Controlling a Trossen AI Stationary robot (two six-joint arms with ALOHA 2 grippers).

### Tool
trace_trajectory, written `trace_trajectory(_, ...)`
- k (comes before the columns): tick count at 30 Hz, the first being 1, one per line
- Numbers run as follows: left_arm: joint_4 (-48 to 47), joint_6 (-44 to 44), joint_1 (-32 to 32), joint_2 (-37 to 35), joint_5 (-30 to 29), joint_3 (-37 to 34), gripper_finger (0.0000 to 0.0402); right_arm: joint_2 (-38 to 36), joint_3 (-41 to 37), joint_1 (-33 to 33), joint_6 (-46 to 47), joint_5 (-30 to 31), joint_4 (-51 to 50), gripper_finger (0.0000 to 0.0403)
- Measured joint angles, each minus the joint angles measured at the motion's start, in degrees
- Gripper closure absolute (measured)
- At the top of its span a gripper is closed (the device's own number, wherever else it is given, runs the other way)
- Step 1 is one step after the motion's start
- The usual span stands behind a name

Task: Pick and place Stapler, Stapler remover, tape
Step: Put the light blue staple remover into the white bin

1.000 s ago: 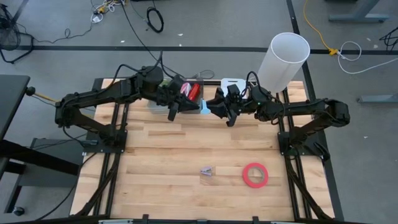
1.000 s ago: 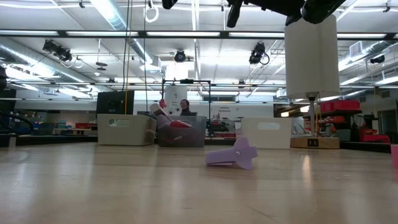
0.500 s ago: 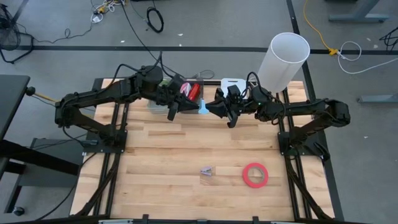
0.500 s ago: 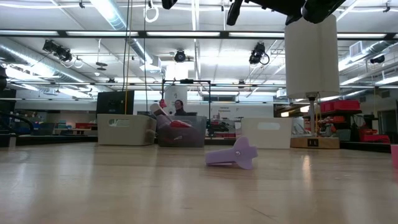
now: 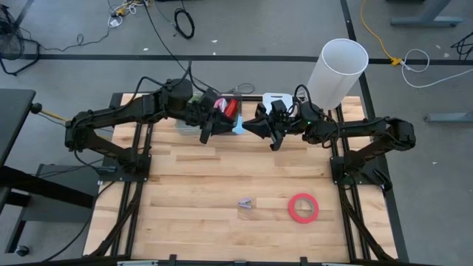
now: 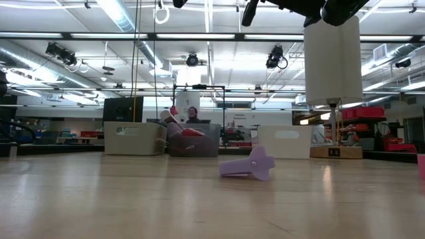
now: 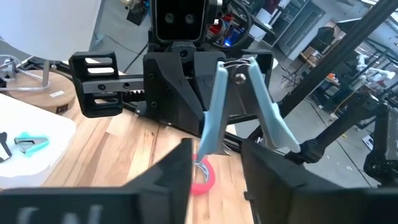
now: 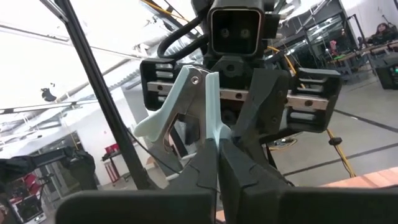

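Blue stapler remover pinched by right claw; left claw apart.

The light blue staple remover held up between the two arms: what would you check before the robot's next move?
1. Right gripper shut on the staple remover: ok.
2. Left gripper open, with a finger on either side of the remover: ok.
3. Left fingers fully clear of the remover: cannot tell.
4. Remover held well above the table, nothing under it: ok.
5. Red tape put away: not ok, it lies on the table's near side.
6. Purple remover put away: not ok, it lies beside the tape.
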Motion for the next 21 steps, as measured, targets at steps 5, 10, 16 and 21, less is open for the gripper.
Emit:
trace_trajectory(5,-0.37,0.4,0.54,-0.43,1.53,-0.02,0.0185,0.0,0.0,0.0,0.01,0.26,0.4,0.0401)
trace_trajectory(10,-2.53,0.55,2.35,-2.5,6.86,-0.04,0.0153,-0.45,0.0,0.0,1.12,0.09,0.4,0.0401)
trace_trajectory(16,-9.95,3.99,4.73,-6.75,1.09,-0.04,0.0158,-0.66,0.0,-1.2,1.59,-0.36,-0.43,0.0401)
trace_trajectory(21,-12.42,4.58,6.39,-7.93,-3.47,-0.04,0.0173,-0.74,0.0,-3.73,1.55,-0.13,-4.6,0.0401)
